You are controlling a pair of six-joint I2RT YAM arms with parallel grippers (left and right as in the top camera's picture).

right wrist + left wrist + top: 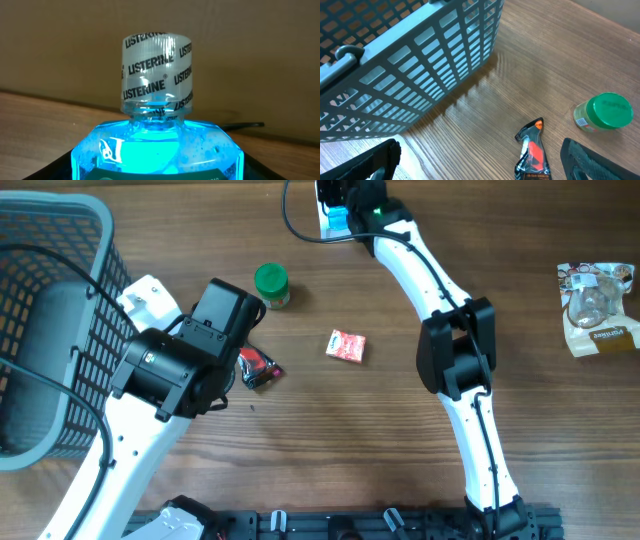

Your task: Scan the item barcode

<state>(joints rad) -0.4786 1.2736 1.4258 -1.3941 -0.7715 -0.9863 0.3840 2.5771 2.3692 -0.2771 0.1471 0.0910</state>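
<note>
A bottle of blue Listerine mouthwash (157,150) with a clear wrapped cap (157,70) fills the right wrist view. My right gripper (160,172) is shut on its body, with dark fingers showing at both lower corners. Overhead, that gripper (345,205) holds the bottle (337,220) at the table's far edge, beside a white device (324,198). No barcode shows. My left gripper (482,165) is open and holds nothing. It hovers over a black and red packet (534,152), which lies close to the right finger (595,160).
A grey mesh basket (50,330) stands at the left, close behind my left arm. A green-lidded jar (271,283) and a small red packet (346,346) lie mid-table. A snack bag (597,308) rests at the far right.
</note>
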